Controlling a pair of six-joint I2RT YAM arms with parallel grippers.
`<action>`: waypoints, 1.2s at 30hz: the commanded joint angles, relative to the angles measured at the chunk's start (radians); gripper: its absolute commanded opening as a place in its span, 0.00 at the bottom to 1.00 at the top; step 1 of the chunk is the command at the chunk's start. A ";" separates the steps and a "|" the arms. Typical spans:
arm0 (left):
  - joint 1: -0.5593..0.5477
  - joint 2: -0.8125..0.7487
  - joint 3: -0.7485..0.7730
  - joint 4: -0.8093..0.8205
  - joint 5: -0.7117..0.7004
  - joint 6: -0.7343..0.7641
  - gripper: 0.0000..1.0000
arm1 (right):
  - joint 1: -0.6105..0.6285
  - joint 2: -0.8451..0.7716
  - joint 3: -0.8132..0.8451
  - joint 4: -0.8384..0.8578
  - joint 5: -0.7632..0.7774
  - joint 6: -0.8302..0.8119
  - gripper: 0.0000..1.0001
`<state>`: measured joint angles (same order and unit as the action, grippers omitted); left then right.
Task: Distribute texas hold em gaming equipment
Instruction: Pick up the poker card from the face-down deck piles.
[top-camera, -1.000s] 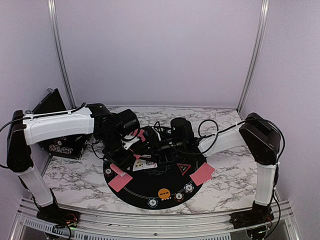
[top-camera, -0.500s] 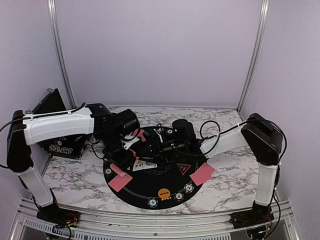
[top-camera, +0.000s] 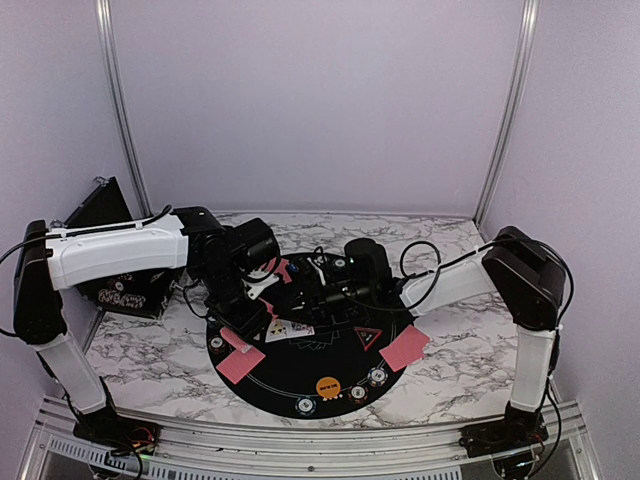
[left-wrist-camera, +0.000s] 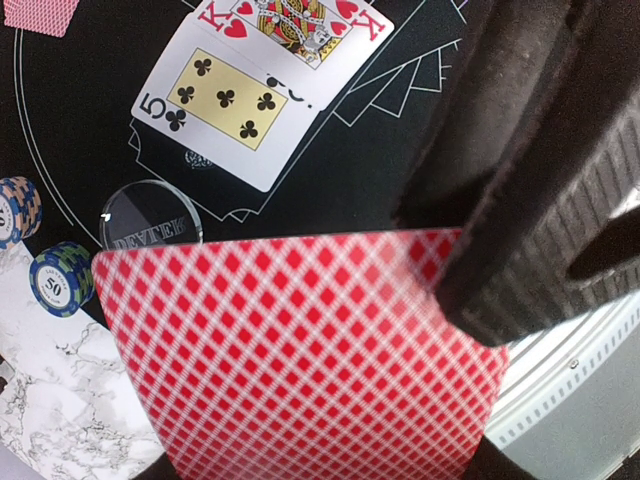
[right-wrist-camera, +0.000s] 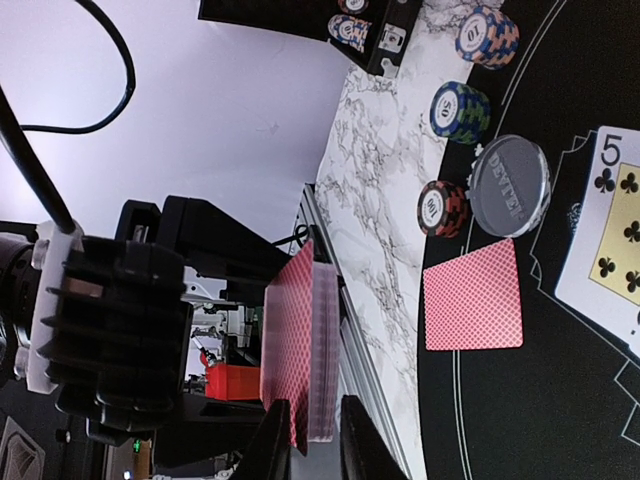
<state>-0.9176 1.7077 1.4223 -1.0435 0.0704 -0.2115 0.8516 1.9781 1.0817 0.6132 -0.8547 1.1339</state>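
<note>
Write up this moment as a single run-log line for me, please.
left tool: holding red-backed deck | right tool: straddling deck edge, grip unclear | mat: five of clubs, king of hearts face up

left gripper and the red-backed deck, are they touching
Touching. In the left wrist view a finger of the left gripper presses on the red-backed deck at its right edge, no gap.
</note>
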 joint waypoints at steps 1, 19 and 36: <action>-0.005 -0.013 -0.001 -0.007 0.000 0.014 0.58 | 0.005 -0.035 0.006 0.025 -0.007 0.002 0.14; -0.005 -0.024 -0.016 -0.006 0.000 0.011 0.58 | -0.034 -0.076 -0.024 0.042 -0.012 0.014 0.00; -0.004 -0.040 -0.036 0.000 -0.002 0.005 0.58 | -0.124 -0.153 -0.102 0.042 -0.035 -0.014 0.00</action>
<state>-0.9184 1.7042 1.3949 -1.0393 0.0704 -0.2123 0.7574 1.8725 0.9977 0.6357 -0.8742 1.1469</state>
